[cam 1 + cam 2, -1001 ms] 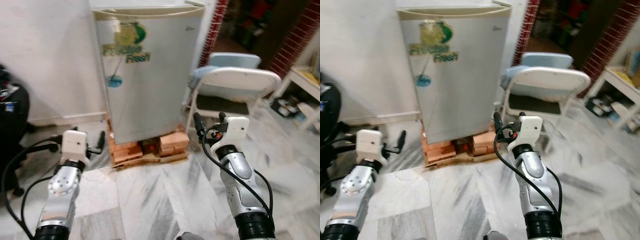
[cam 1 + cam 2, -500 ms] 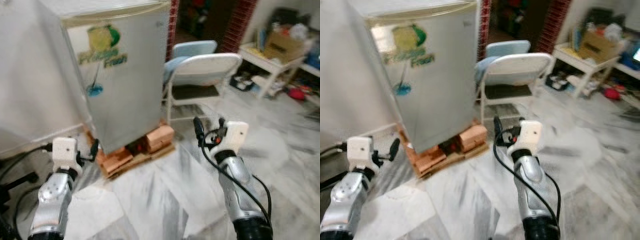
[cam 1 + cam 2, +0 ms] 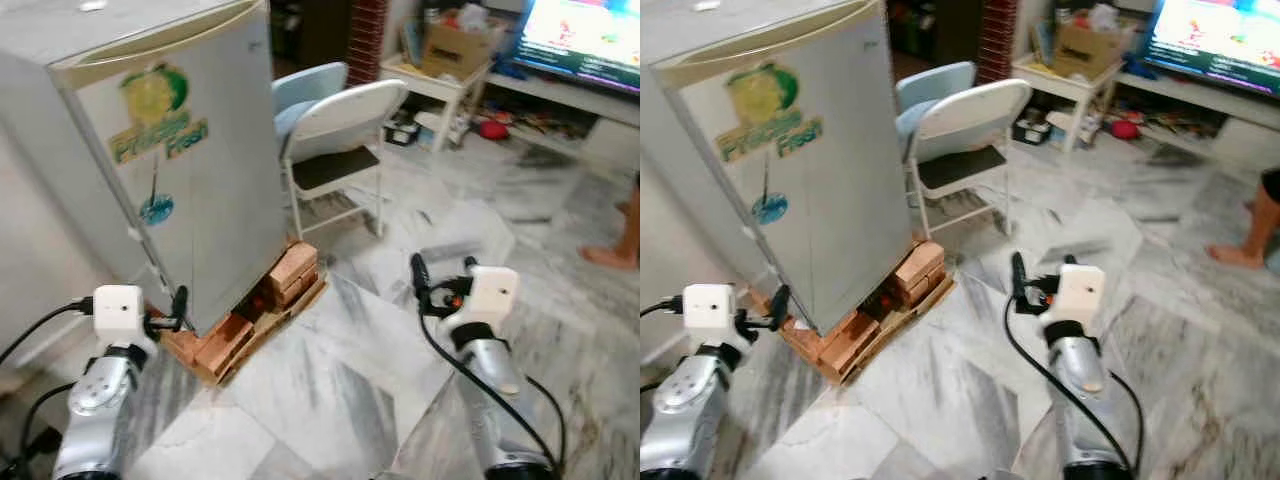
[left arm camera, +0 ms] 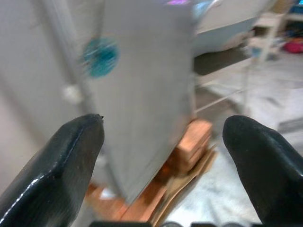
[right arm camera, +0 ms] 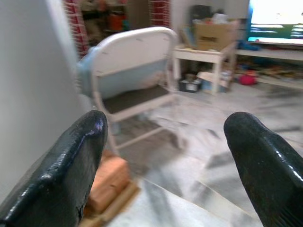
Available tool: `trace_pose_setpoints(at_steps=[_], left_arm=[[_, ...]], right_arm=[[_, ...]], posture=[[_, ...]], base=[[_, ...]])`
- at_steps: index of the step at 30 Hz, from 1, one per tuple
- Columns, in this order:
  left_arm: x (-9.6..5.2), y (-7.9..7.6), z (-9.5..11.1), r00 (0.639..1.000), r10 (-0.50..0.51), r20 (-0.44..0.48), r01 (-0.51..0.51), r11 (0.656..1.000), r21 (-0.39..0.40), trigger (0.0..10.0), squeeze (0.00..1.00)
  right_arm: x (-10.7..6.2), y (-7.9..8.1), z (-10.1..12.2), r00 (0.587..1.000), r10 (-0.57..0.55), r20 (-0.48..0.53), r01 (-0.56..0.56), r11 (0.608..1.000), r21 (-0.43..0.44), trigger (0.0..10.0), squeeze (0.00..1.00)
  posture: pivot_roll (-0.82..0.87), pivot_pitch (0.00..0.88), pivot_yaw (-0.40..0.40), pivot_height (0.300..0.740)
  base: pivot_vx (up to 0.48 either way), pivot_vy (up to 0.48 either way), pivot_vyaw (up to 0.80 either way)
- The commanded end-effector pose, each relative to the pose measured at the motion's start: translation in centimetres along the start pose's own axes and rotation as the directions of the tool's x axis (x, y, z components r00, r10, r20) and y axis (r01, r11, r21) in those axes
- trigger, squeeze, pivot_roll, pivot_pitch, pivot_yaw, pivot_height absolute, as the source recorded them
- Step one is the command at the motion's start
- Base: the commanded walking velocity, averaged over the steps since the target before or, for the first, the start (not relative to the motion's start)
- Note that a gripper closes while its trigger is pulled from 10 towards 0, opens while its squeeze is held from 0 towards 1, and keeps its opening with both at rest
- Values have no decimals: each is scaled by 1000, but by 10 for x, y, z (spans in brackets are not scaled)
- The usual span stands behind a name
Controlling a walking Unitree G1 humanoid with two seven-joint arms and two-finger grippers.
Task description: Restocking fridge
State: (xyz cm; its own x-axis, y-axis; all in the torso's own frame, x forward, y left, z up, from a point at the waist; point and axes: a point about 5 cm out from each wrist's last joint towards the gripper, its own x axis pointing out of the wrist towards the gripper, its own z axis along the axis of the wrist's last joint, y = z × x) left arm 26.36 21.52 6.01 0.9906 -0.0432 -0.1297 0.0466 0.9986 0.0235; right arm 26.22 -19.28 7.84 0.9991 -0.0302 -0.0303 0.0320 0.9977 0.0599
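On the marble floor ahead-left, the small grey metal fridge (image 3: 175,160), door closed and raised on bricks (image 3: 250,320), likely rigid, smooth-skinned and best pulled at its door edge; left gripper (image 4: 161,165) and right gripper (image 5: 165,165) hover spread, empty.

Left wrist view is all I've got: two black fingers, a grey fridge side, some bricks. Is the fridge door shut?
Observer: Yes, the fridge door is shut, with a green "Fresh" sticker on the front.
Operator: Anything beside it?
Observer: A white folding chair stands just to its right.
Operator: And the other arm?
Observer: The right gripper is held up over the marble floor, fingers open and holding nothing.
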Motion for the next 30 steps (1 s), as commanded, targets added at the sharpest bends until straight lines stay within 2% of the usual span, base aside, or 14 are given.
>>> trace_pose_setpoints(at_steps=[1, 6, 15, 18, 30], left_arm=[[-6, 6, -7, 999, 27, -28, -26, 1000, 15, 10000, 0], [-9, 3, -12, 999, 37, -37, -37, 999, 12, 10000, 0], [-12, 2, -13, 999, 31, -15, -31, 999, 20, 10000, 0], [-12, 1, -12, 1000, 21, -20, -21, 999, 28, 10000, 0], [-9, -7, -9, 1000, -16, 1, 16, 999, 44, 10000, 0]], right_arm=[[1, 5, 6, 1000, 20, 24, -19, 1000, -7, 10000, 0], [3, 2, 6, 999, 31, 13, -30, 999, -29, 10000, 0], [7, 9, 10, 998, 62, 18, -61, 998, -33, 10000, 0], [6, 9, 10, 998, 62, 16, -61, 998, -34, 10000, 0], [3, 11, 8, 998, 59, 1, -59, 998, -35, 10000, 0]], posture=[[-6, 0, 28, 740], [6, 0, 5, 740], [13, 0, -16, 740], [9, 0, -13, 740], [8, 0, -11, 740]], base=[[0, 476, 0], [0, 480, 0], [0, 461, 0], [290, 384, 0], [373, 293, -800]])
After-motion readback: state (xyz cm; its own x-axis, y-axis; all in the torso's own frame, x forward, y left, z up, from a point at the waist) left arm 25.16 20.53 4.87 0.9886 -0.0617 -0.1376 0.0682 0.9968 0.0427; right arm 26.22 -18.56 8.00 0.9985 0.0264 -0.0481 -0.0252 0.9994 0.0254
